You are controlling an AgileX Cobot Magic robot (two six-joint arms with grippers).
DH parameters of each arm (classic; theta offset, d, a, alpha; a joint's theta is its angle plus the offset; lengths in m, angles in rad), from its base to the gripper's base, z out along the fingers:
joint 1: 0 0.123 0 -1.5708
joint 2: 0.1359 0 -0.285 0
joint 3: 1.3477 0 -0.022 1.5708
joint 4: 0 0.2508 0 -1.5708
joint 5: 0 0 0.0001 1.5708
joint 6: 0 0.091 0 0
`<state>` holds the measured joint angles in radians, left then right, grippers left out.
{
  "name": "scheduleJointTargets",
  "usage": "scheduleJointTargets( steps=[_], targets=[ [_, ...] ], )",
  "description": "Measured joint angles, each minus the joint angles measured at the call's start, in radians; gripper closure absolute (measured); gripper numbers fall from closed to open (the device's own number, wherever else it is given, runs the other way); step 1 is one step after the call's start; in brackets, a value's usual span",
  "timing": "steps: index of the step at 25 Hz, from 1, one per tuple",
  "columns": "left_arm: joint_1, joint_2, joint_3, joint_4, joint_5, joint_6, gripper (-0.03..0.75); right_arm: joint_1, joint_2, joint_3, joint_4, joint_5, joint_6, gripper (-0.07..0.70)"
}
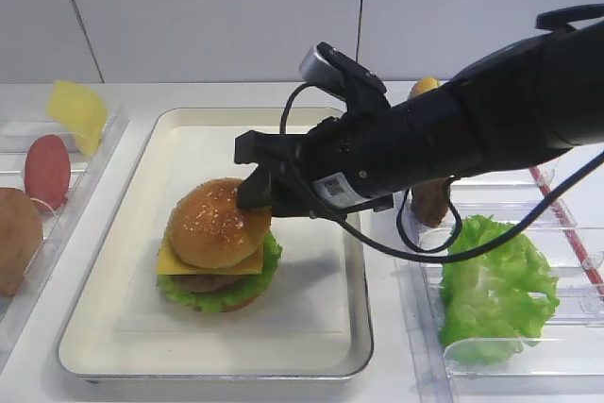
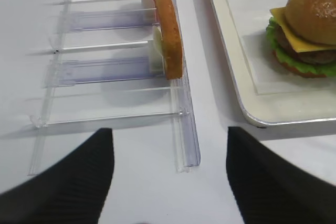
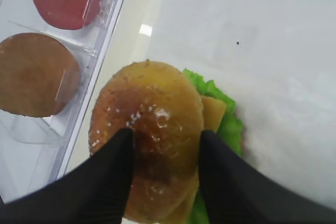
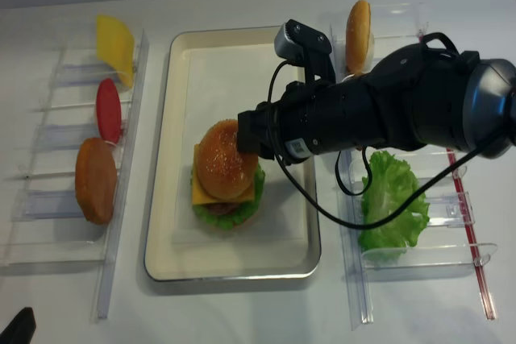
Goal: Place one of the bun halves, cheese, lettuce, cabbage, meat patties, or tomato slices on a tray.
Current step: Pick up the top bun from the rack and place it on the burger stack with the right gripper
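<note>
- The right gripper (image 3: 164,153) is straddling the sesame bun top (image 3: 149,129) — fingers apart on either side, squeezing nothing; the bun is sitting directly beneath, atop the stack on the tray (image 1: 142,327).
- The left gripper (image 2: 170,177) is waiting open, well apart.

Bright, even overhead light, soft shadows; the right wrist view is blurred.

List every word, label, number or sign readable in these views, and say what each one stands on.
No text can be read in any view.
One sticker: a small white label with a square code on the right arm, just behind the right pincer; its print is too small and blurred to read.
The tray, the bun top and the clear racks show no lettering.
</note>
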<state>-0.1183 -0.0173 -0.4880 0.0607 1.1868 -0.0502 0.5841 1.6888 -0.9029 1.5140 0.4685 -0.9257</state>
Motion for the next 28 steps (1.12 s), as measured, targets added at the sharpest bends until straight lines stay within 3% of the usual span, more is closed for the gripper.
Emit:
scheduleJointTargets(
  steps=[28],
  targets=[
    [0.000, 0.000, 0.000, 0.000, 0.000, 0.000, 0.267, 0.000, 0.000, 0.000, 0.000, 0.043, 0.045, 0.277]
  ],
)
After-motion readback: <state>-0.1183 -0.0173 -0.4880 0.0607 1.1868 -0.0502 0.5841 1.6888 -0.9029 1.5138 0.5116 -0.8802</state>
